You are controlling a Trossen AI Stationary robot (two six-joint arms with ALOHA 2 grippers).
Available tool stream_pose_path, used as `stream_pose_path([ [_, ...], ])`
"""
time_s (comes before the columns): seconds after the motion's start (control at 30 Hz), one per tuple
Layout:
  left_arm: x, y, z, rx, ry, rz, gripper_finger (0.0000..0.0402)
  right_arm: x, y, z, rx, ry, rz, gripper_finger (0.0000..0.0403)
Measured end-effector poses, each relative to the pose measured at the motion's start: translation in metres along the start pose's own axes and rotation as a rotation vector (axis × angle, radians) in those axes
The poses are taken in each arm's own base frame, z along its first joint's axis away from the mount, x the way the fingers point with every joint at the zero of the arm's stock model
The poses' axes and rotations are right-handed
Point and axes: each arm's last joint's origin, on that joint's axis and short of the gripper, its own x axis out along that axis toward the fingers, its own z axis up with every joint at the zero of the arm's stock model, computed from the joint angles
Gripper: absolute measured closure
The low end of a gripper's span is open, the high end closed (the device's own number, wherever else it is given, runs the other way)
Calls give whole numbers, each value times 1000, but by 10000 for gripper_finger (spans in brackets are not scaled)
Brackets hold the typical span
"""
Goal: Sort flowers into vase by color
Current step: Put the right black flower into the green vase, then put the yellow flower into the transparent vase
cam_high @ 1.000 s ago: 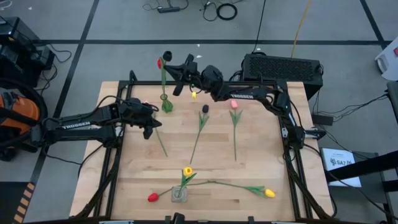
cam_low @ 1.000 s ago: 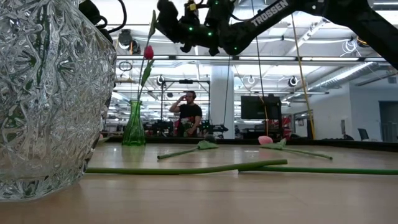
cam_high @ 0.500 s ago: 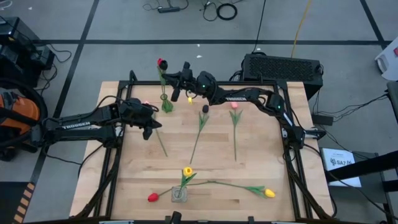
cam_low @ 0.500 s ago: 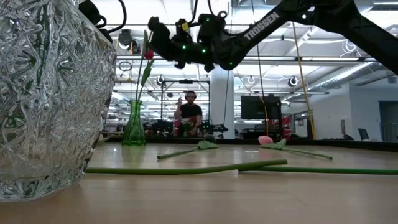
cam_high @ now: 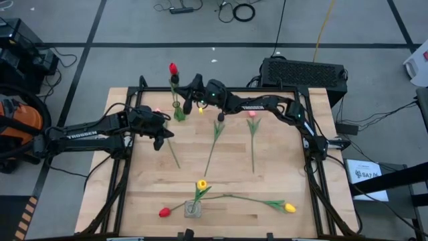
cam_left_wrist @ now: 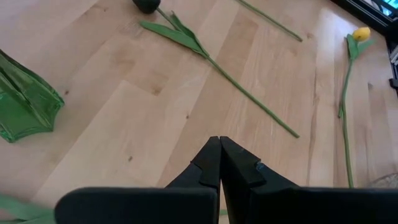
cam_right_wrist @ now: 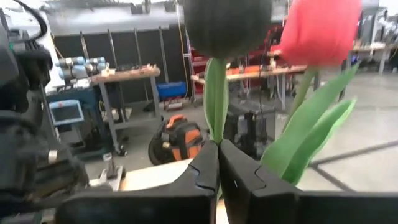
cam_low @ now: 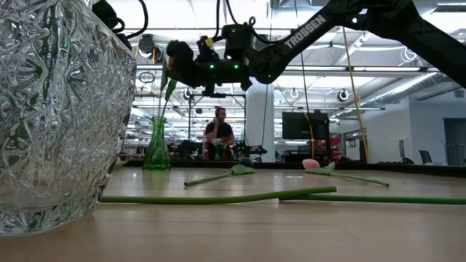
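1. Moving down at the table's [cam_high: 281,161] far edge, the right gripper [cam_right_wrist: 219,144] has brought its dark tulip [cam_right_wrist: 227,28] from out beyond that edge to a spot over the green vase [cam_high: 179,114], near the far left corner.
2. Its fingers are pinched narrow on the dark tulip's green stem, with the head standing upright above them.
3. The red tulip [cam_high: 172,68] stands in the green vase, and in the right wrist view its head shows just beside the dark one.
4. The left gripper [cam_left_wrist: 219,140] hovers over the table near the left edge, close to the green vase, with its fingers pressed together and nothing between them.
5. A second dark tulip [cam_high: 221,117] and a pink tulip [cam_high: 252,113] lie flat in the middle of the table, heads toward the far edge.
6. The clear vase [cam_high: 192,209] stands at the near edge with a yellow tulip [cam_high: 201,184] in it.
7. Along the near edge, another red tulip [cam_high: 164,213] lies just left of the clear vase, and another yellow tulip [cam_high: 289,208] lies well to its right.
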Motion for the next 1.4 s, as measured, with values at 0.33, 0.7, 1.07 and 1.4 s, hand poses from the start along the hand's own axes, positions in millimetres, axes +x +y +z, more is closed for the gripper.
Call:
stream_pose_path([
  [0.33, 0, 0, 0, 0, 0, 1, 394, 1, 8, -3, 0, 21, 13, 311],
  [0.7, 0, 0, 0, -1, 0, 4, 394, -23, 17, 64, -76, 139, -42, 254],
  [1.07, 0, 0, 1, 2, -11, 5, 394, -98, 26, 113, 89, 674, -219, 252],
  [1.4, -1, -2, 12, 45, -130, 0, 394, -165, 52, 116, 267, 1137, -450, 253],
])
